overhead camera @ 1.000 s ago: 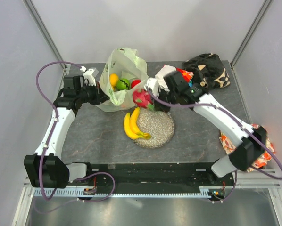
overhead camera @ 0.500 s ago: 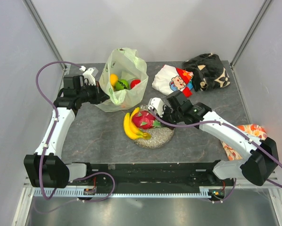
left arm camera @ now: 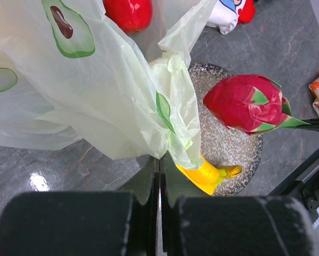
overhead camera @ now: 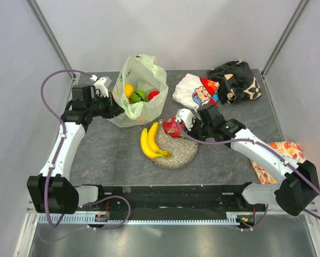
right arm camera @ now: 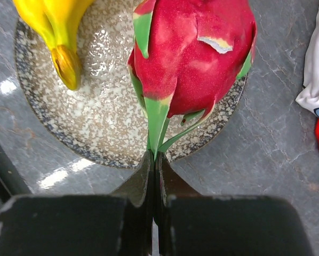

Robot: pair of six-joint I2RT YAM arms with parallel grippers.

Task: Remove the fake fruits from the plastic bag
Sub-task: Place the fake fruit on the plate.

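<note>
Table [overhead camera: 112, 155], dragon fruit [right arm camera: 194, 53] (leaf pinched close-up)

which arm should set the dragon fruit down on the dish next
Right. The right pincer grips the dragon fruit by a green tip, over the speckled dish. The left pincer is shut on the plastic bag edge.

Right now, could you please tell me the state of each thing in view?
Bag: open, upright, edge pinched by the left end effector.
Left end effector: shut on bag.
Right end effector: shut on dragon fruit's leaf.
Dragon fruit: out of bag, held over dish rim.
Bananas: lying on dish.
Dish: flat on table.
Watermelon, apple, orange: inside bag.
White cloth, dark cloth: crumpled.
</note>
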